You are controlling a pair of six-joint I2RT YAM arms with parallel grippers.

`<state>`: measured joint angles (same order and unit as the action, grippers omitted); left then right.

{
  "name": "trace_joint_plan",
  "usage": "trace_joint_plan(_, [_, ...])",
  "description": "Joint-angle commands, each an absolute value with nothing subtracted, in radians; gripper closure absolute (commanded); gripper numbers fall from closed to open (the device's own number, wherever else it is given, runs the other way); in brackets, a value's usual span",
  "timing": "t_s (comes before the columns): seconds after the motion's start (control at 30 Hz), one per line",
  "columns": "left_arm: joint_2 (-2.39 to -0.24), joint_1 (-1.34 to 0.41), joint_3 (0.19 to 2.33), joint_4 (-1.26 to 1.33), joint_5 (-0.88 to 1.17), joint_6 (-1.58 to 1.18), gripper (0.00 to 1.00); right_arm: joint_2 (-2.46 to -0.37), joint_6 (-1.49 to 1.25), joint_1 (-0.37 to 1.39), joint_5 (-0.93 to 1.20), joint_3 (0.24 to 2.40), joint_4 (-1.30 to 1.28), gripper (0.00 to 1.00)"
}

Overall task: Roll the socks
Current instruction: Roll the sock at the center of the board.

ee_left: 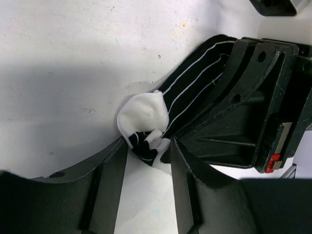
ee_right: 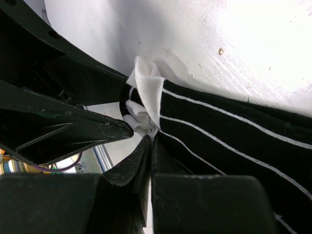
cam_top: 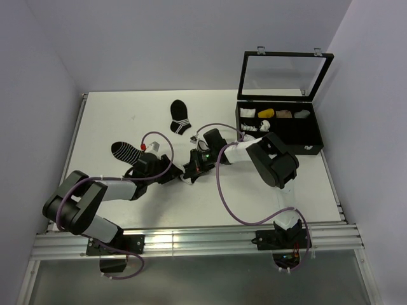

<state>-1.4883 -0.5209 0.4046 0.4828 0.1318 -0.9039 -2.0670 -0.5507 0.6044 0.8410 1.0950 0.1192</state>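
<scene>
A black sock with thin white stripes (ee_right: 234, 131) lies on the white table, with a bunched white end (ee_right: 148, 92). My right gripper (ee_right: 152, 139) is shut on the sock where the white meets the black. In the left wrist view the same sock (ee_left: 195, 83) runs up and to the right under the right gripper's body (ee_left: 243, 112). Its white end (ee_left: 141, 114) sits just at the tips of my left gripper (ee_left: 149, 145). That gripper is open, one finger on each side and bare table between them. From above, both grippers (cam_top: 177, 175) (cam_top: 191, 171) meet mid-table and hide most of the sock.
A black sock with dense white stripes (cam_top: 125, 150) lies behind the left arm. Another black sock with white bands (cam_top: 180, 117) lies farther back. A black compartment box (cam_top: 280, 127) with its lid (cam_top: 284, 75) raised stands at the back right, small items inside.
</scene>
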Motion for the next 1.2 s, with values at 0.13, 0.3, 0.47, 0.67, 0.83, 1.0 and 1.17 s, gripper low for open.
trace_joint_plan(0.13, [-1.534,-0.503,0.391,0.406,0.138,-0.877,0.59,-2.092,-0.517,0.592,0.819,1.115,0.078,1.0])
trace_joint_plan(0.3, [-1.545,-0.5,0.396,0.402,0.14,-0.876,0.75,-2.092,-0.509,0.591,0.821,1.121,0.066,1.0])
trace_joint_plan(0.47, [-1.545,-0.5,0.413,0.368,0.126,-0.877,0.95,-2.06,-0.489,0.592,0.799,1.115,0.052,0.93])
trace_joint_plan(0.67, [-1.511,-0.5,0.463,0.241,0.089,-0.874,1.0,-1.904,-0.416,0.609,0.62,1.065,0.025,0.66])
trace_joint_plan(0.83, [-1.514,-0.5,0.544,0.089,0.081,-0.888,1.0,-1.709,-0.298,0.707,0.309,1.005,0.008,0.44])
trace_joint_plan(1.0, [-1.528,-0.5,0.603,-0.03,0.106,-0.91,1.0,-1.583,-0.146,0.88,-0.028,0.916,0.063,0.47])
trace_joint_plan(1.17, [-1.526,-0.5,0.67,-0.155,0.097,-0.911,1.0,-1.574,-0.046,1.011,-0.166,0.879,0.141,0.52])
